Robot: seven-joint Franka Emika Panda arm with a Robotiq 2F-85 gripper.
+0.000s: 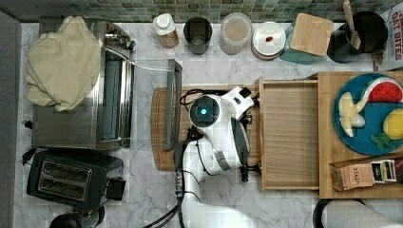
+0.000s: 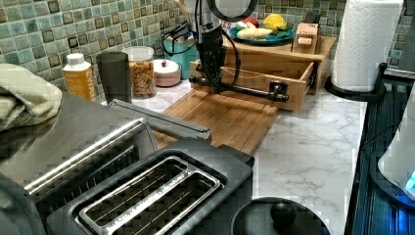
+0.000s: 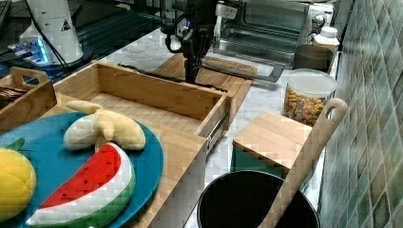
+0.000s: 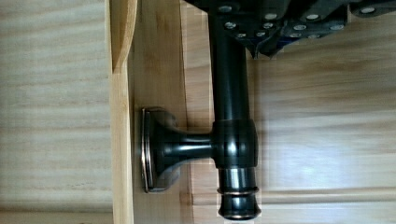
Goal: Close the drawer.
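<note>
The gripper is nearly closed; it sits at the black bar handle [image 4: 231, 116] of the drawer [image 1: 290, 135]. That bamboo drawer stands pulled out and empty, right of the cutting board [image 1: 161, 128] in the top view, on a marble counter [image 1: 142, 190] beneath green wall tiles [image 2: 39, 29].

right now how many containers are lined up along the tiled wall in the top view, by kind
Bottle with white cap: 1
Dark cup: 1
Clear jar of cereal: 1
Round white-lidded dish: 1
Teal canister with wooden lid: 1
Black pot with wooden utensil: 1
Total: 6
</note>
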